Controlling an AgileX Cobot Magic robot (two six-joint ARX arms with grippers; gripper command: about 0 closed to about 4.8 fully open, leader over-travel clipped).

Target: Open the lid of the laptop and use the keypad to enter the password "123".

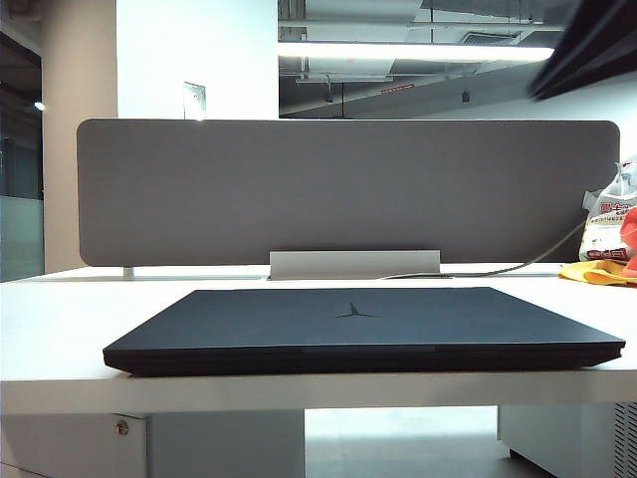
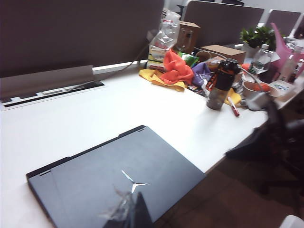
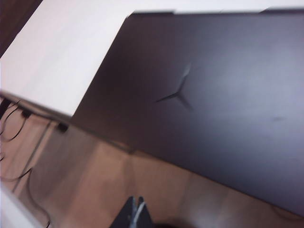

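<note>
The laptop (image 1: 363, 331) lies flat on the white desk (image 1: 60, 319), its lid (image 2: 118, 183) fully shut; nothing is done, so lifting the lid and keying "123" both remain. Right gripper (image 3: 137, 213) is closed and empty off the front edge; left gripper (image 2: 124, 209) over the lid, also closed and empty

A white desk (image 1: 60, 329) stands against a grey divider panel (image 1: 348, 189); behind it rise a white pillar (image 1: 199, 50) and an exposed ceiling with a bright strip light (image 1: 413, 52); farther along the desk lie colourful cloths (image 2: 173, 71), cardboard boxes (image 2: 223, 51), a potted plant (image 2: 256, 35); brown floor (image 3: 95, 180) shows below.
</note>
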